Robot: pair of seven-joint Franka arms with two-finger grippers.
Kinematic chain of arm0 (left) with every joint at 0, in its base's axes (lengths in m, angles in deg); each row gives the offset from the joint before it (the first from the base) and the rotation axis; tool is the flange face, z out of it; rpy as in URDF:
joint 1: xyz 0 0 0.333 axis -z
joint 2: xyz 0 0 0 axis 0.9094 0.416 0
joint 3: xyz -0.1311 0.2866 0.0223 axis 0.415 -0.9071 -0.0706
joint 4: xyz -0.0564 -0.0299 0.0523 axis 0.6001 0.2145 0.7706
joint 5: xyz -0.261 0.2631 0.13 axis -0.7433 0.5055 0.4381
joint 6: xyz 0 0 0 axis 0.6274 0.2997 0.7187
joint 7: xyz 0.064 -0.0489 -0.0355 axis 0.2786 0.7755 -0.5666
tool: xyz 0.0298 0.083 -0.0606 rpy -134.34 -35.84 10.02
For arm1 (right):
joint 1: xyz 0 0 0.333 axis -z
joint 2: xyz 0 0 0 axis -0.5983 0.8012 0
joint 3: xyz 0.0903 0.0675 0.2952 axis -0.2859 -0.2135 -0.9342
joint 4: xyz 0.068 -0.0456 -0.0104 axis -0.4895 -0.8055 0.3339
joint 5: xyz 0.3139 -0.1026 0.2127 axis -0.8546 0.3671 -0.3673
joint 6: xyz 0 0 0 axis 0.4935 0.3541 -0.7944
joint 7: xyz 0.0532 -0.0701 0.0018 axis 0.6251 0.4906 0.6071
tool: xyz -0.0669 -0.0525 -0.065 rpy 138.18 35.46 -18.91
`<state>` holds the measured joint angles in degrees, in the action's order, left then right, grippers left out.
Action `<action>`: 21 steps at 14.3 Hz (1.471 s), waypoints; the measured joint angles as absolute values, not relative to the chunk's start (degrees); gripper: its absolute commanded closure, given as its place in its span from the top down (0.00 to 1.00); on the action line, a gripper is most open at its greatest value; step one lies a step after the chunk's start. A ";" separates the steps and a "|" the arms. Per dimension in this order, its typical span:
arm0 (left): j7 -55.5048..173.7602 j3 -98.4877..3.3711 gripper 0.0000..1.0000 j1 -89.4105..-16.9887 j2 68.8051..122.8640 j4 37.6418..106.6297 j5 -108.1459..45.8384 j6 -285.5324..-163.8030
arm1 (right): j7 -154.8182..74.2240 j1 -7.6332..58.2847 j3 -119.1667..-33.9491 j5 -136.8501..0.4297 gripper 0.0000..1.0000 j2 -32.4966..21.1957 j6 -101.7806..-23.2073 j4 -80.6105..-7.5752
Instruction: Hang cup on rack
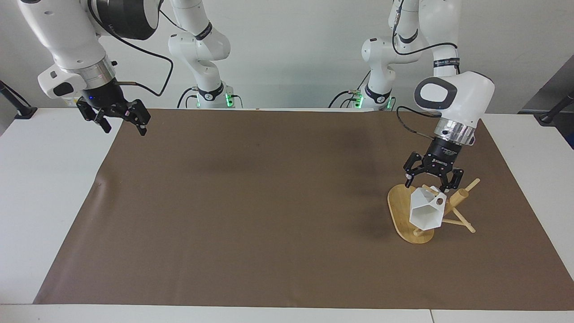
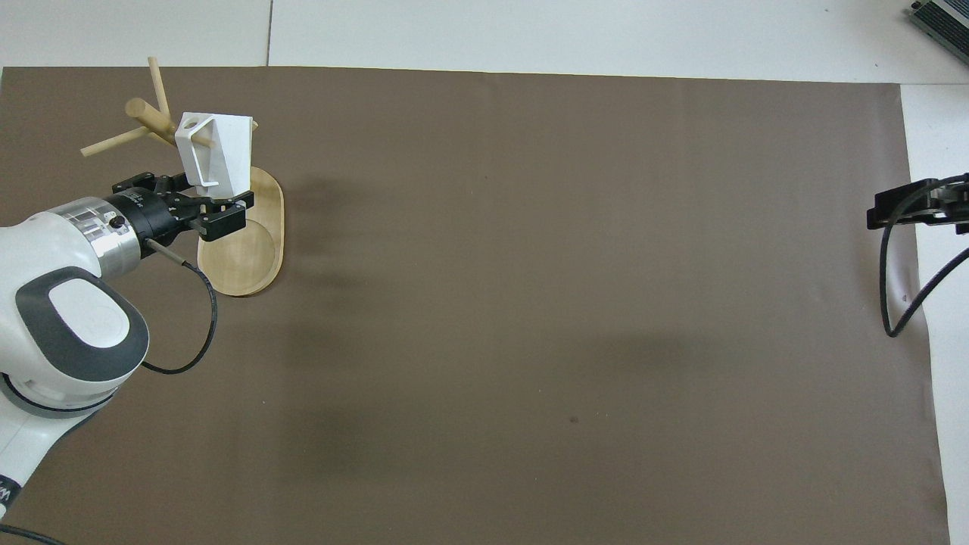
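Brown mat (image 1: pixel 251 202), cup (image 1: pixel 426 211) hung on rack (image 1: pixel 403 215), left claw (image 1: pixel 432 181) spread above, facing view alone shows right claw (image 1: pixel 121 121) spread.

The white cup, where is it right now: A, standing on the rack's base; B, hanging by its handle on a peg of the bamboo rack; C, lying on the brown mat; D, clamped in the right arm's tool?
B: the white cup hangs from a peg of the bamboo rack, with the left tool open just above it.

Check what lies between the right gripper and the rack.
Only bare brown mat, clearest in the facing view: the right gripper waits at its own end, the rack at the left arm's end.
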<state>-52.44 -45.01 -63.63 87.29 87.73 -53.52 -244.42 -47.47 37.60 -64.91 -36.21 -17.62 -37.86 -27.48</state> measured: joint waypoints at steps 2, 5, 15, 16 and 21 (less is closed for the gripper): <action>-52.44 -45.14 1.00 -64.37 87.16 87.59 -50.69 -243.57 | -47.47 37.60 -64.91 -36.21 1.00 -17.62 -37.86 -27.48; -52.44 -45.26 1.00 -66.86 86.42 86.49 -44.83 -238.87 | -47.47 37.60 -64.91 -36.21 1.00 -17.62 -37.86 -27.48; -43.59 -45.44 1.00 -70.66 80.83 81.37 -28.19 -220.43 | -47.47 37.60 -64.91 -36.21 1.00 -17.62 -37.86 -27.48; -40.60 -45.44 1.00 -71.31 80.58 80.17 -27.91 -218.19 | -47.47 37.60 -64.91 -36.21 1.00 -17.62 -37.86 -27.48; -27.89 -45.62 1.00 -74.46 80.27 74.61 -27.53 -209.19 | -47.47 37.60 -64.91 -36.21 1.00 -17.62 -37.86 -27.48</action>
